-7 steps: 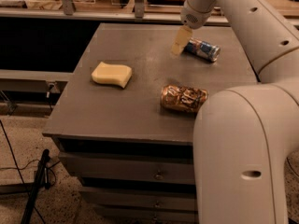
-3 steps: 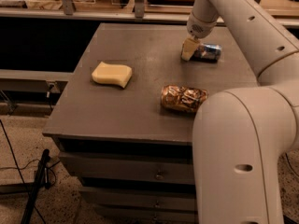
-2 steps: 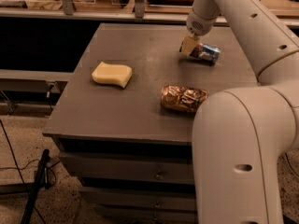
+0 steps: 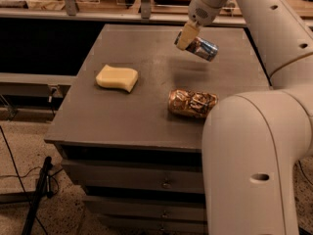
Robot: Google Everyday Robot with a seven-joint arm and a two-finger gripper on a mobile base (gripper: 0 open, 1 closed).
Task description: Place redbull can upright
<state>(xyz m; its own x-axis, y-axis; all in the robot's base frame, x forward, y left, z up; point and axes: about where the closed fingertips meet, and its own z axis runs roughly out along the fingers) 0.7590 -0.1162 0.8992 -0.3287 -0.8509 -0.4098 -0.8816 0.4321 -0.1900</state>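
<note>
Yellow sponge (image 4: 117,78) lay flat on the grey table (image 4: 142,121), well left of the gripper and nearer the front edge. Gripper (image 4: 188,39) hung over the table's far right part, fingers clamped on the left end of the redbull can (image 4: 205,48). The can was held clear of the surface, tilted, more sideways than upright. Dented gold can (image 4: 192,103) lay on its side nearer the front than the gripper, well apart.
</note>
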